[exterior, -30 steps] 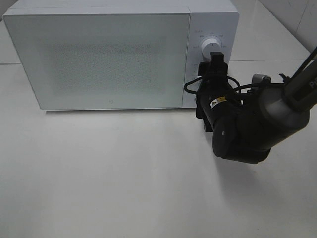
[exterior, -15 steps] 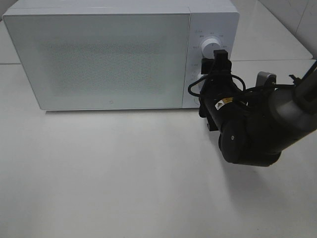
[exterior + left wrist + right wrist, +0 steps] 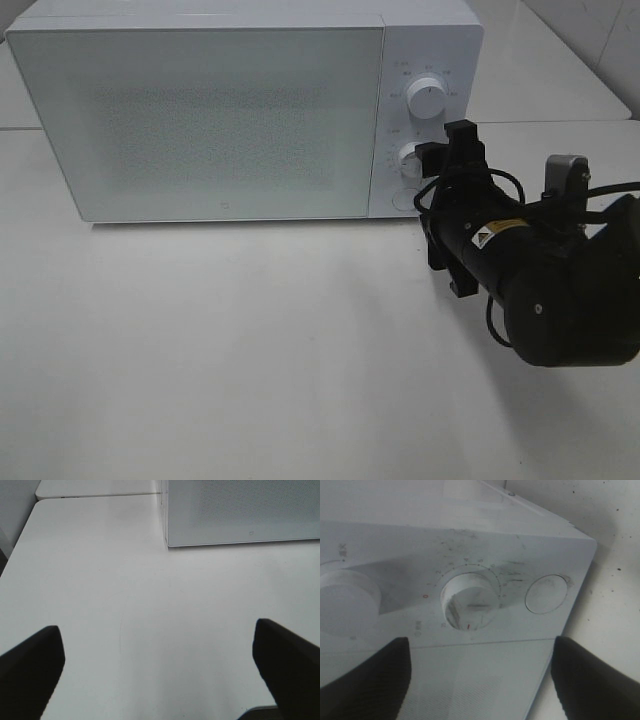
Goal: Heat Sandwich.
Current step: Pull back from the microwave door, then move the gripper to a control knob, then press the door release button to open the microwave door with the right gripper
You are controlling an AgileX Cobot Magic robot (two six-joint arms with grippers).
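Your right gripper (image 3: 480,677) hung spread and empty close before the lower dial (image 3: 471,600) of the microwave (image 3: 230,110), which was shut. Your left gripper (image 3: 160,672) was spread wide over the desk (image 3: 125,580), holding nothing. The sandwich showed in none of your views, so its place cannot be told

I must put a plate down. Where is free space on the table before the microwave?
The table in front of the microwave door is bare from its left edge to the middle. Crowded at the right: the right gripper and its arm stand before the lower knob.
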